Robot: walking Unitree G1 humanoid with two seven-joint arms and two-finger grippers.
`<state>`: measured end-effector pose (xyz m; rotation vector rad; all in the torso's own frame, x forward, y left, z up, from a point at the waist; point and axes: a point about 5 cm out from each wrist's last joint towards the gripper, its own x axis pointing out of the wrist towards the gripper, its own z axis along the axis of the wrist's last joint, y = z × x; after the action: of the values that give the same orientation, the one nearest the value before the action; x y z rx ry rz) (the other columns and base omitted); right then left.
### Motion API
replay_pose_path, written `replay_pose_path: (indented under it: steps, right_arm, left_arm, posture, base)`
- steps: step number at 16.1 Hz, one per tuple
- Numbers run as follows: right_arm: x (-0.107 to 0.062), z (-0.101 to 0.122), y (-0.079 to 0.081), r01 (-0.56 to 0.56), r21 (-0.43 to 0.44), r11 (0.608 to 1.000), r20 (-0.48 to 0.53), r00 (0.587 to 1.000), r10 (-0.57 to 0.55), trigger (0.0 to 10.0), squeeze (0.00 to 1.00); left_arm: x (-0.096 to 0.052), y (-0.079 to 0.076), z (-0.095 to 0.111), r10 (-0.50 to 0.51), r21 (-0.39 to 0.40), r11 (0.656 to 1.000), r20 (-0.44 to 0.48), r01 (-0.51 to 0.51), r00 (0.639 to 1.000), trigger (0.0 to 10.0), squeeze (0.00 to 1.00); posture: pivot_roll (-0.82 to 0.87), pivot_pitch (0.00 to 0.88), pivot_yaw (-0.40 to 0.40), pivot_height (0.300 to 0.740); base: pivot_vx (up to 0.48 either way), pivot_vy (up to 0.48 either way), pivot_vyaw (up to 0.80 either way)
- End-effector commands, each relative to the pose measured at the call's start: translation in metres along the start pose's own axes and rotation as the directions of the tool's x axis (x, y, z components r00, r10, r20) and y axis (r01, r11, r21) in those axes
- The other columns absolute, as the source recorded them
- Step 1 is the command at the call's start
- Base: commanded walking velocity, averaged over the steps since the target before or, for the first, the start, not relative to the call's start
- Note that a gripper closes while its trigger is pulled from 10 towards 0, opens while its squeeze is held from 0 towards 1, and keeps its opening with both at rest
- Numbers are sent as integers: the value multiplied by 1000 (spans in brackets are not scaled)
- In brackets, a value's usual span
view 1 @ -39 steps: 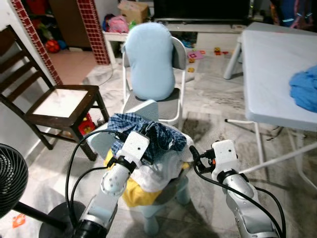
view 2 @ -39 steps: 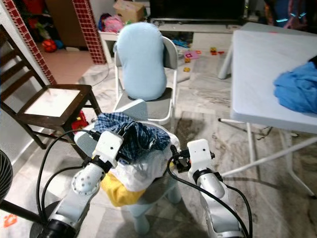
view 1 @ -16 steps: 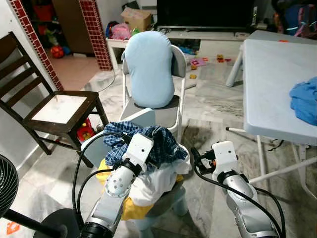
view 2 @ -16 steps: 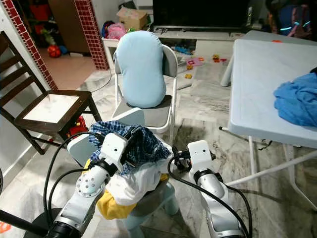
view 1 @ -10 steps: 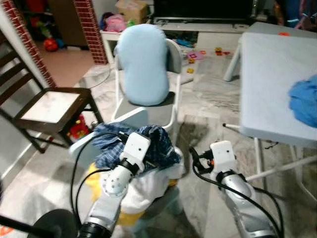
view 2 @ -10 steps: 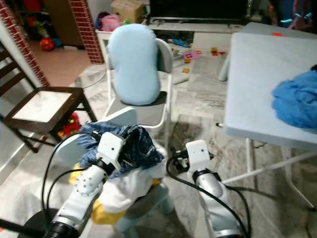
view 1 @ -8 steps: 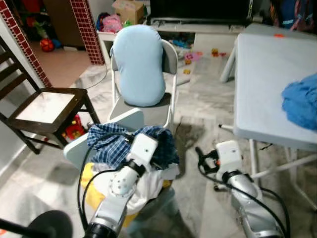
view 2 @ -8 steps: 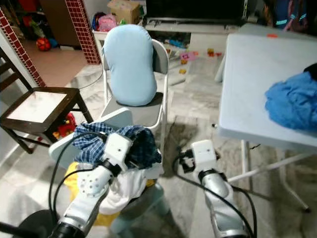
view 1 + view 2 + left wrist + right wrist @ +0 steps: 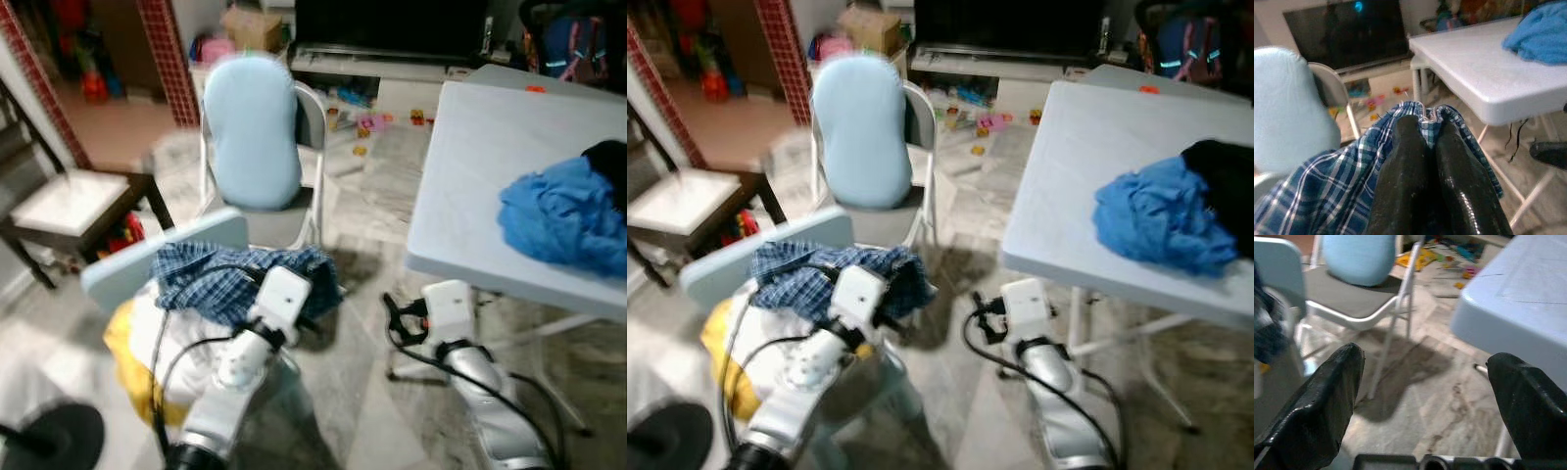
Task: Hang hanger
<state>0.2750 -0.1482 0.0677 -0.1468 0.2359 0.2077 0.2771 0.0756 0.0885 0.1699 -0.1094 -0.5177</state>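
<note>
My left tool (image 9: 1422, 147) is pinching the plaid shirt (image 9: 211, 279), pulling it sideways across the laundry pile (image 9: 132, 338). Right tool (image 9: 1425, 396) is spread wide, empty, near the surface's (image 9: 490, 176) front corner. I can't spot any hanger.

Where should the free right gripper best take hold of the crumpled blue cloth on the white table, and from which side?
Probably the raised fold at the top of the blue cloth, approached from above near the white table's front edge. It lies heaped, so folds stick up for the open right gripper to pinch.
</note>
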Motion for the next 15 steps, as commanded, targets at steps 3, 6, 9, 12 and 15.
replay_pose_path:
  steps: [3, 6, 9, 12, 15]
  right_arm:
    - [0, 1, -1, -4, -11, 1000, -3, 1000, 4, 10000, 0]
    - [0, 2, -1, -4, -14, 1000, -3, 1000, 4, 10000, 0]
    - [0, 1, 0, -4, -16, 1000, -5, 1000, 4, 10000, 0]
    - [0, 0, 0, -5, -18, 1000, -8, 1000, 5, 10000, 0]
    - [2, 1, 1, -9, -21, 1000, -7, 1000, 9, 10000, 0]
  left_arm:
    - [2, 0, 4, -1, -4, 1000, 15, 1, 1000, 10000, 0]
    - [2, -1, 5, -6, -5, 1000, 16, 6, 1000, 10000, 0]
    - [3, -1, 6, -3, -4, 1000, 20, 3, 1000, 10000, 0]
    - [6, 0, 9, 57, 13, 998, 39, -58, 998, 10000, 0]
    - [6, 2, 6, 81, 18, 997, 8, -81, 997, 10000, 0]
  posture:
    - [-92, 53, 28, 740]
    - [-93, 54, 27, 740]
    - [-92, 54, 28, 740]
    - [-86, 50, 26, 740]
    - [-83, 49, 24, 740]
  base:
    - [0, -439, 0]
    - [0, -435, 0]
    - [0, -393, 0]
    - [0, 0, 0]
    - [0, 0, 0]
